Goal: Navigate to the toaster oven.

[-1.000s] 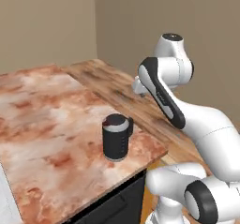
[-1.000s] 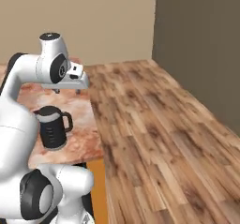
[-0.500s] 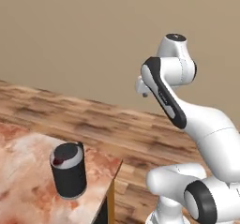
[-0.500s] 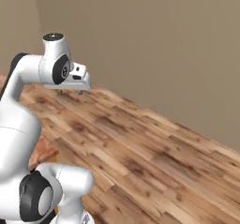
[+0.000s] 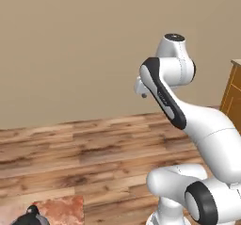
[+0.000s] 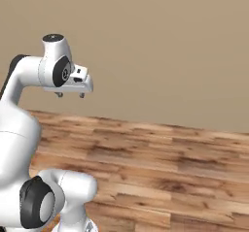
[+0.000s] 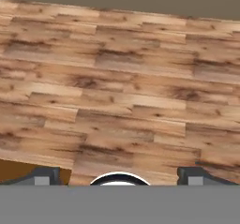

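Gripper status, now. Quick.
Gripper: open and empty, fingertips apart above the wood floor.

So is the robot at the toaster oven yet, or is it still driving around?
Not there yet. The cameras face a plain tan wall and wood floor, with just a corner of the marble counter at the left base view's bottom edge. The gripper hangs open and empty above the floor. Left to do: bring the base around until a black box with a glass door is in front of it.
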